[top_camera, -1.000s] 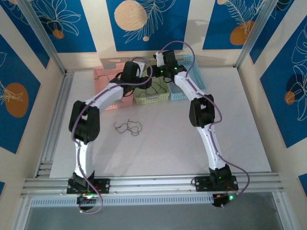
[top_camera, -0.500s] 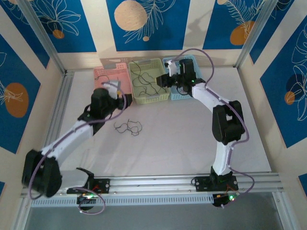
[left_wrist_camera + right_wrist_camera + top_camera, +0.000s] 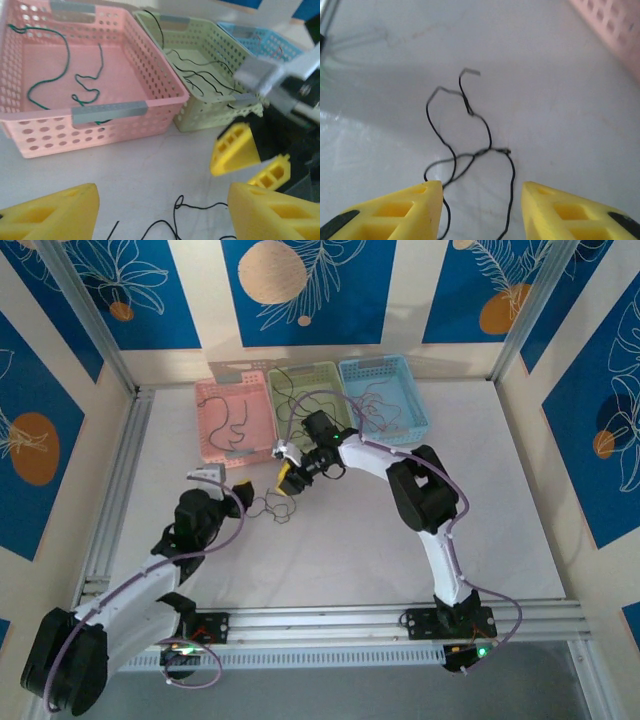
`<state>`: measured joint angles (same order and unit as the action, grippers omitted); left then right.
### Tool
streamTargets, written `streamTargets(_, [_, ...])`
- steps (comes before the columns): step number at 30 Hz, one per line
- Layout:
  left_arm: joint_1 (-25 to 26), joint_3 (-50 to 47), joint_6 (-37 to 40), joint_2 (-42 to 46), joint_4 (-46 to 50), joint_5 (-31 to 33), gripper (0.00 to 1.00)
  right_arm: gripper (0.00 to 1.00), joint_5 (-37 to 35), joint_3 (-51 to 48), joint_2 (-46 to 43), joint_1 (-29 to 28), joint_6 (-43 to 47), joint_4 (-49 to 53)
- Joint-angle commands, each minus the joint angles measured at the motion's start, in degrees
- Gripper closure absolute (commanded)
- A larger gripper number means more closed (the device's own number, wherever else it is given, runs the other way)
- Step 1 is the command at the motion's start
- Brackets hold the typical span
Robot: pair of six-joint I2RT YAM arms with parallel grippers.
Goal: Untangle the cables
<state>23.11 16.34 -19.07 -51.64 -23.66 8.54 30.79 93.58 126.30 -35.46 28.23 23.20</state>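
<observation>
Hovering the right fingers (image 3: 395,210) half spread, gripping nothing, astride the cables (image 3: 487,150) at lower centre of the frame. Holding the left fingers (image 3: 50,212) wide and empty, strand ends on the table (image 3: 125,165) between. Closing on the crossing could pinch two strands together and tighten the knot, or bump the near left fingers.

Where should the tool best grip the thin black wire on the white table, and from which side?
Probably a lone strand of the thin black wire, away from the tangled crossing. Bring the right tool down from above, jaws straddling it, since it lies flat on the white table.
</observation>
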Motion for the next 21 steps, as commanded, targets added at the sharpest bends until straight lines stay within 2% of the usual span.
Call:
streamTargets(1, [-0.6, -3.0, -0.8, 2.3, -5.5, 4.2, 0.31, 0.54, -2.1, 2.3, 0.0, 0.6, 3.5, 5.5])
streamTargets(5, [-0.6, -3.9, -0.7, 2.8, -5.7, 4.7, 0.29, 0.54, -4.9, 3.1, 1.1, 0.8, 3.1, 6.5])
streamTargets(11, [-0.6, -3.9, -0.7, 1.3, -6.8, 4.2, 0.29, 0.54, -4.5, 6.7, 4.3, 0.6, 4.7, 13.3])
streamTargets(21, [-0.6, -4.3, -0.8, 1.5, -7.2, 4.2, 0.29, 0.56, -4.9, 9.8, 6.8, -0.1, 6.6, 18.7])
